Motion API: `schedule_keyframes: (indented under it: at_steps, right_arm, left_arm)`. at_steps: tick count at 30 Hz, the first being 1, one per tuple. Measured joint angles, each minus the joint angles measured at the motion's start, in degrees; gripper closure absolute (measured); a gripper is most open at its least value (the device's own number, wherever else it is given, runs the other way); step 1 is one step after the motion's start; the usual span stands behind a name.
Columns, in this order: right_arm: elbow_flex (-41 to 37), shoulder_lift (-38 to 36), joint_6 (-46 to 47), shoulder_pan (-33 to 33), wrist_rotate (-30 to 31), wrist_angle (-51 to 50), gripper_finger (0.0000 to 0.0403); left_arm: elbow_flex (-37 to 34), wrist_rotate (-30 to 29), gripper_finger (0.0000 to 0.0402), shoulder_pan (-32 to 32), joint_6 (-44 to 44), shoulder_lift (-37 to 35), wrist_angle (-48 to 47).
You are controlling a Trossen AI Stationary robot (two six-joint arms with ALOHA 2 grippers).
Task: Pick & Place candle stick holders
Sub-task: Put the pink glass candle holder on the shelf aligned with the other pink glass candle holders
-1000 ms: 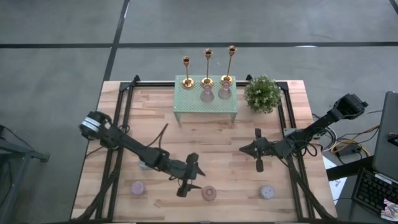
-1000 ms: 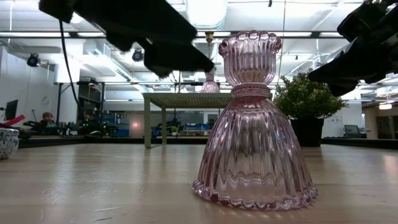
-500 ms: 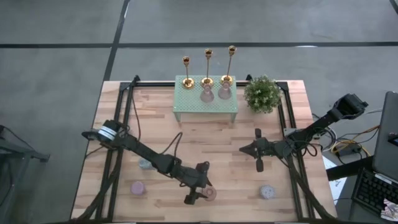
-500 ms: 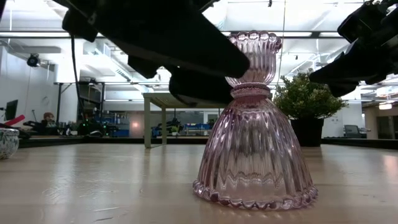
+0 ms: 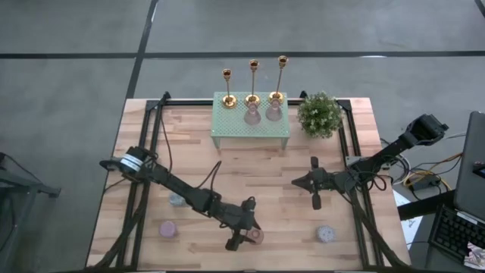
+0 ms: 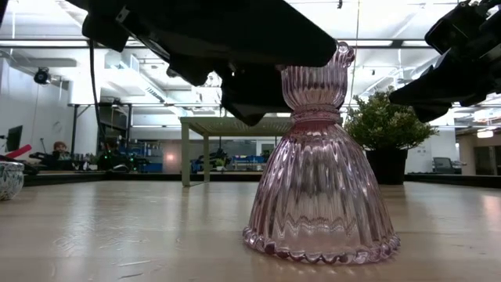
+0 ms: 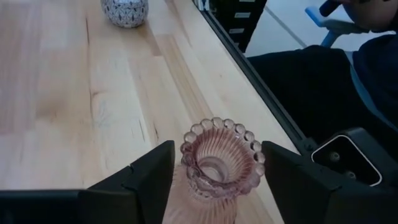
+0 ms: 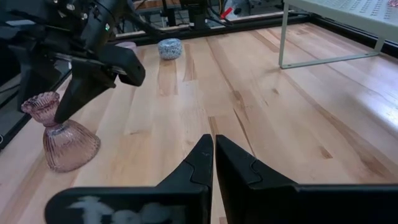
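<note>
One camera is hanging overhead, looking straight down on the whole table [image 5: 303, 189]. Another is sitting at tabletop level, very near the pink glass holder [image 6: 317, 164]. Both wrist cameras are sharing that holder, one close, one farther.

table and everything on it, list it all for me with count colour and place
gold candlesticks: 3, gold, back edge of the green stand
green stand: 1, pale green, table's back centre
pink glass holders on the stand: 2, pink
potted plant: 1, green, right of the stand
pink glass holder: 1, pink, front centre, between the left gripper's fingers
small holders: 3, pinkish or speckled, front area
table: 1, light wood
left gripper: around the pink holder's neck
right gripper: shut, right of centre
</note>
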Motion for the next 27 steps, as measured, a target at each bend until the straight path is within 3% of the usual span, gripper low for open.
schedule_keyframes:
  at_steps: [11,27]
  right_arm:
    - [0.0,0.0,0.0,0.0,0.0,0.0,0.039]
    - [0.0,0.0,0.0,0.0,0.0,0.0,0.039]
  left_arm:
    - [0.0,0.0,0.0228,0.0,1.0,0.0,1.0]
    - [0.0,-0.1,0.0224,3.0,-0.7,-2.1,0.6]
